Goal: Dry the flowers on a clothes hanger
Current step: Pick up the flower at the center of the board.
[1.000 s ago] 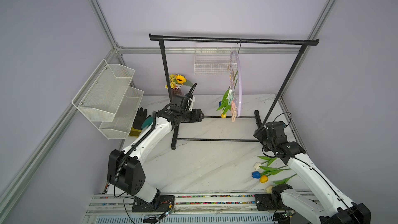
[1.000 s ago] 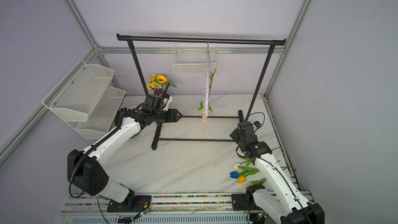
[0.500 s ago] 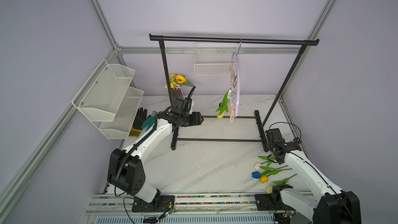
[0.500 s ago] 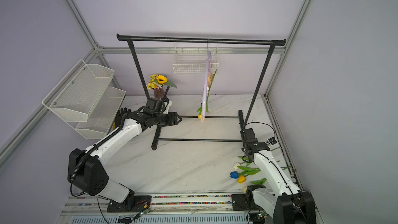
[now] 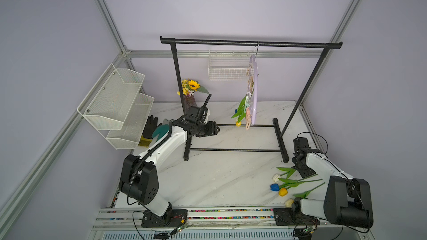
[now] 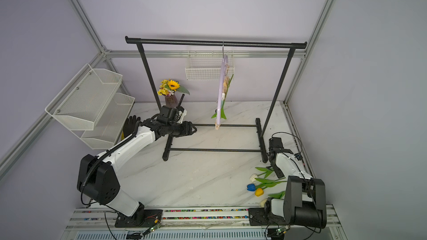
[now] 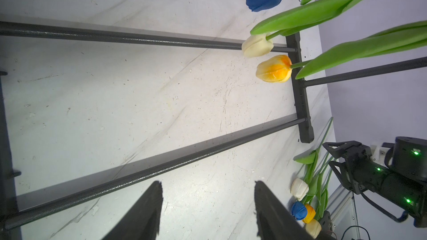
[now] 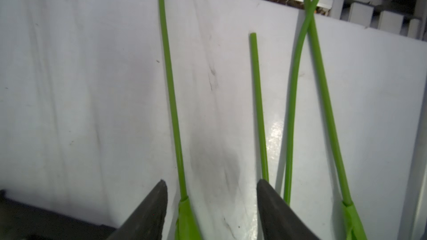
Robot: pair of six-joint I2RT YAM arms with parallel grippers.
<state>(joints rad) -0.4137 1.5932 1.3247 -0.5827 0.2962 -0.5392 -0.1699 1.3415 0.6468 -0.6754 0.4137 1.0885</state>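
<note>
Sunflower bouquet (image 5: 193, 85) kept in purple vase (image 5: 190, 101) at far edge of tabletop (image 5: 219, 176), tulips (image 5: 241, 110) hung from lilac hanger (image 5: 254, 102), left gripper (image 7: 208, 183) and right gripper (image 8: 211, 181) released.

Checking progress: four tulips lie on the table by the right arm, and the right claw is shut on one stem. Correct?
No: the right wrist view shows the right claw open, gripping none of the stems. Four tulips do lie on the table by the right arm.

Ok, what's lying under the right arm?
Four tulips lie on the table, heads poking out: two cream-white, one blue, one yellow. In both top views the arm covers their stem ends; the right wrist view shows four bare stems there.
</note>
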